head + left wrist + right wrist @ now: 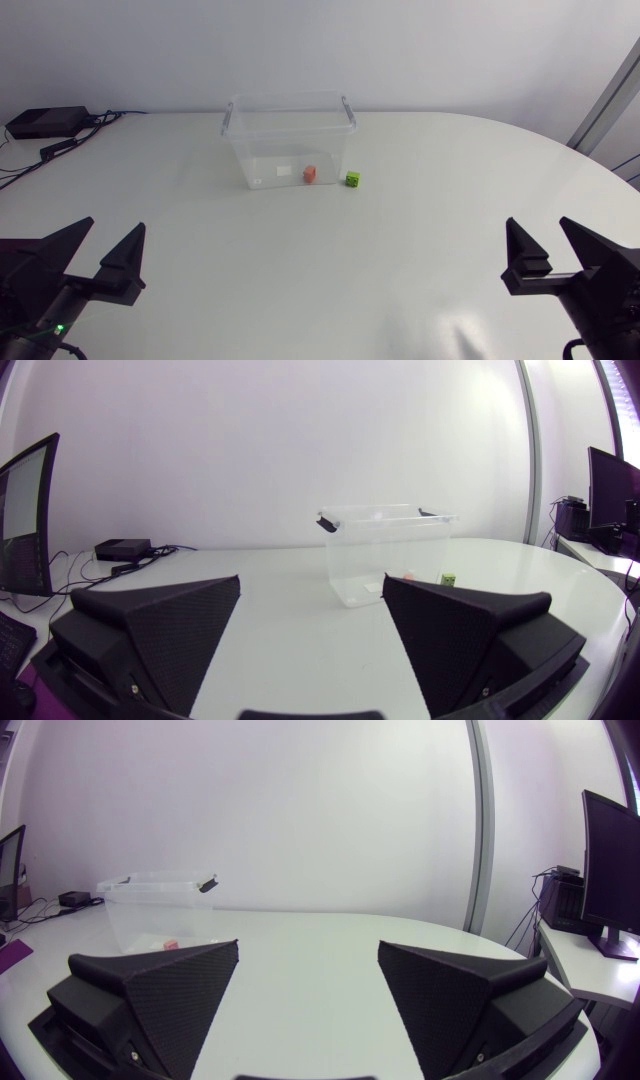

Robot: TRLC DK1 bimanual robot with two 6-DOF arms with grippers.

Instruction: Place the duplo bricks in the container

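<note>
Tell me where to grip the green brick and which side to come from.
Come straight down from above. The green brick is a small block sitting flat on the table, so its upright faces are the grip. The container stands close on one side; pinch the near and far faces, probably, to keep the right gripper off that wall.

Pale patch on container: indistinct.

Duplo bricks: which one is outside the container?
The green brick. It sits just beside the clear container, on its right-arm side; the orange brick lies inside it.
</note>
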